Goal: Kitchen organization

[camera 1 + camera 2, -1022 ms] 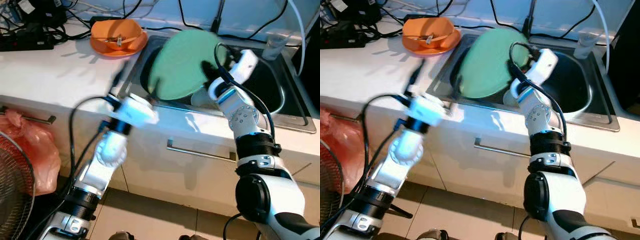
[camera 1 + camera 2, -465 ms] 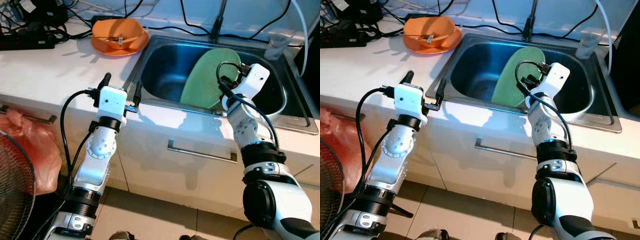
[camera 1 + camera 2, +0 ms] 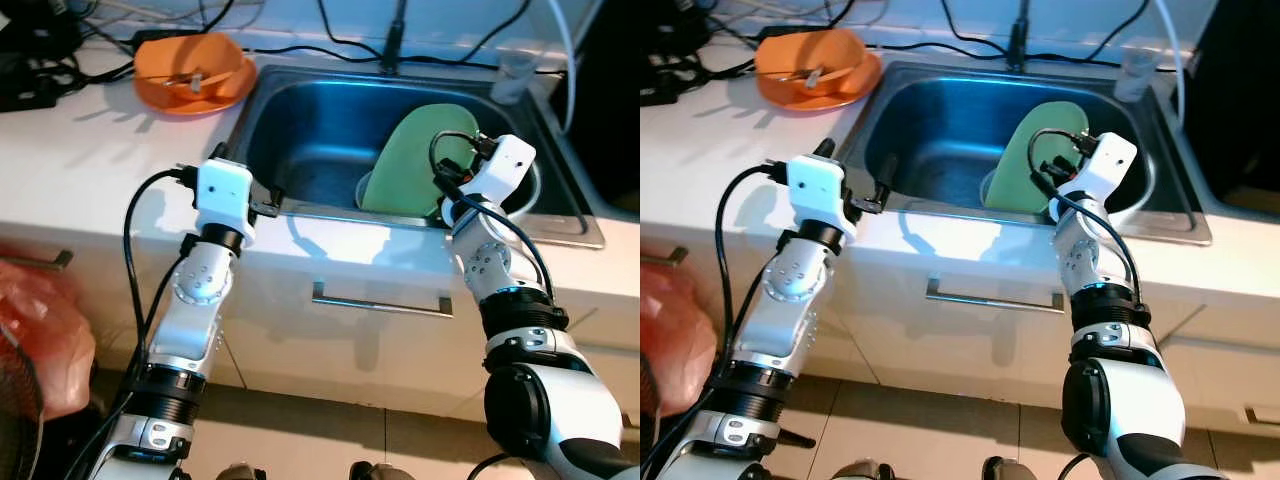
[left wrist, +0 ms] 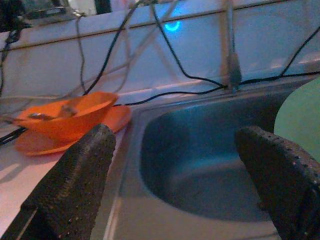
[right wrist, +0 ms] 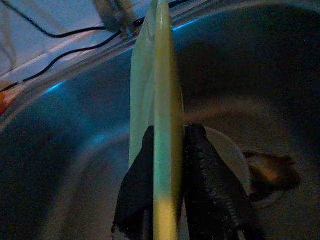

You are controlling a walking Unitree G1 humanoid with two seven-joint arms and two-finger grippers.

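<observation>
A home kitchen: steel sink (image 3: 330, 120), white counter (image 3: 90, 150), drawer handle (image 3: 380, 302).

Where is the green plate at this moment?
The green plate stands on edge inside the sink, on its right side, pinched at the rim by the right gripper, with a white dish lying just behind it.

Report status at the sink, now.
Right gripper shut on green plate, held on edge inside the sink. Left gripper open at the sink's front rim, holding nothing. White bowl sits under the plate.
</observation>
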